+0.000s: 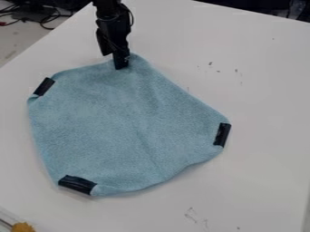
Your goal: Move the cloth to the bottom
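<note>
Gripper at the cloth's top corner, cloth spread out below it

We find the black gripper [122, 65] hanging down over the cloth's uppermost corner. We cannot tell whether it is spread, pressed together or pinching the fabric.

The light blue cloth [130, 122] lies on the white table [260, 99], spreading below the gripper and to both sides. Its upper left edge slopes gently down from the gripper; its upper right edge runs longer and steeper. The lower edge bows outward.

Black patches sit at three corners: one left and slightly below the gripper [44, 86], one well down to the right [222, 135], one far below and left [77, 185].

For room, we note tabletop stretching right of the gripper past small dark marks [210, 64], and more below the cloth. One table edge slants away to the left of the gripper, another runs off to its upper right.

Orientation: the gripper's corner points up the view, the patched corner opposite points down and left. Width and length look close, so we cannot settle a long axis. A faint crease runs down the cloth, leaning right.

Farthest out, a yellow item [23, 227] sits far below left; dark cables [45, 18] lie beyond the table, upper left.
</note>
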Robot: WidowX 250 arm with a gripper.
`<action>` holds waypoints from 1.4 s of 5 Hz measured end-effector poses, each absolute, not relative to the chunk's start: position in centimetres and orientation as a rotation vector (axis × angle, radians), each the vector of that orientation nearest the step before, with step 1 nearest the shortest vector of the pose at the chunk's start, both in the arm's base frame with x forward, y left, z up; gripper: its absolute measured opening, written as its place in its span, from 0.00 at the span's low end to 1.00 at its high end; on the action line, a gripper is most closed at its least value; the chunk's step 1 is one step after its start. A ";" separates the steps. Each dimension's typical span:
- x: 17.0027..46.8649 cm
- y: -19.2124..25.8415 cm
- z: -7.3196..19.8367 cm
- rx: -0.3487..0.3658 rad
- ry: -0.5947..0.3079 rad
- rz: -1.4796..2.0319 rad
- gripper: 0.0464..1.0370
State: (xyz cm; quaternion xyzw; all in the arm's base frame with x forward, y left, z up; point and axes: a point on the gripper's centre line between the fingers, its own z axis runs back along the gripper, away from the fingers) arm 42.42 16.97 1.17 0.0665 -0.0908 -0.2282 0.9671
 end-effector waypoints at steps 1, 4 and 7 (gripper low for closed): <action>42.4 16.9 0.9 0.131 -0.179 -0.460 0.95; 40.8 17.5 1.5 0.139 -0.205 -0.449 0.95; 41.9 18.9 9.2 0.291 -0.478 -0.551 0.95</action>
